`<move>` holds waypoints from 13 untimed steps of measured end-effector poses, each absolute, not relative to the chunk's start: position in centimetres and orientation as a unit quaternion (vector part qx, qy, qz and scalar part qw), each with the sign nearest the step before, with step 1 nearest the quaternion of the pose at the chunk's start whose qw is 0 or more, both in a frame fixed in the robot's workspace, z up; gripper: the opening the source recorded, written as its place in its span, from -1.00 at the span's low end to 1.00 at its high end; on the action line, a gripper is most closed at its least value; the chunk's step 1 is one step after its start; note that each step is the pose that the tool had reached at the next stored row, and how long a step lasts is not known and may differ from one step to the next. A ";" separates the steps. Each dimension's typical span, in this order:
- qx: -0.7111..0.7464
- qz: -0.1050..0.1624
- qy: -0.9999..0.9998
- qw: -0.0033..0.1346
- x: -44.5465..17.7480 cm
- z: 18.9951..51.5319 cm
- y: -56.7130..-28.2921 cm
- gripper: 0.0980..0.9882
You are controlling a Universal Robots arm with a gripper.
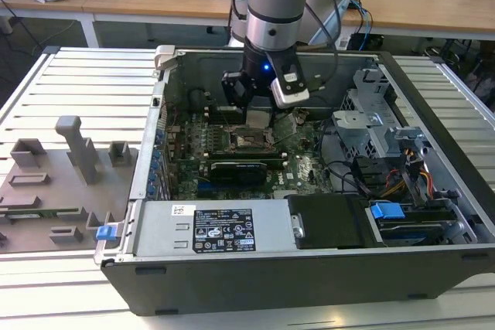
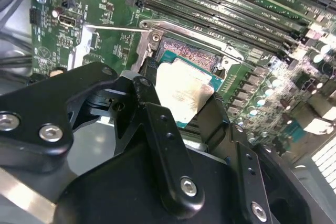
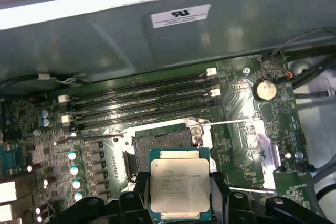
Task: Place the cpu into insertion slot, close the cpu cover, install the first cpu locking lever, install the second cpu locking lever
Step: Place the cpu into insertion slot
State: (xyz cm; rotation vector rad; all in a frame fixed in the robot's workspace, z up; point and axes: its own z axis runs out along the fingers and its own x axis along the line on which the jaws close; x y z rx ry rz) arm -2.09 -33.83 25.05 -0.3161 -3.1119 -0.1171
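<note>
Clamped in the gripper by two opposite edges: the cpu, poised over the open insertion slot, upper middle of the exterior view. Probably light, stiff, slick-topped, fragile underneath; best held by the edges only. Tight room: thin lever rod and memory slots close by.

The exterior view stands back from the open computer case and looks down at a slant, taking in the whole case and the motherboard inside. The 2 wrist views sit close above that board, looking past the gripper. The second is nearer and more oblique. Both wrist views share the cpu and the insertion slot.
</note>
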 end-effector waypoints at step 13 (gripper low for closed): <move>-0.147 -0.037 -0.988 0.004 -2.0 25.0 -33.8 0.00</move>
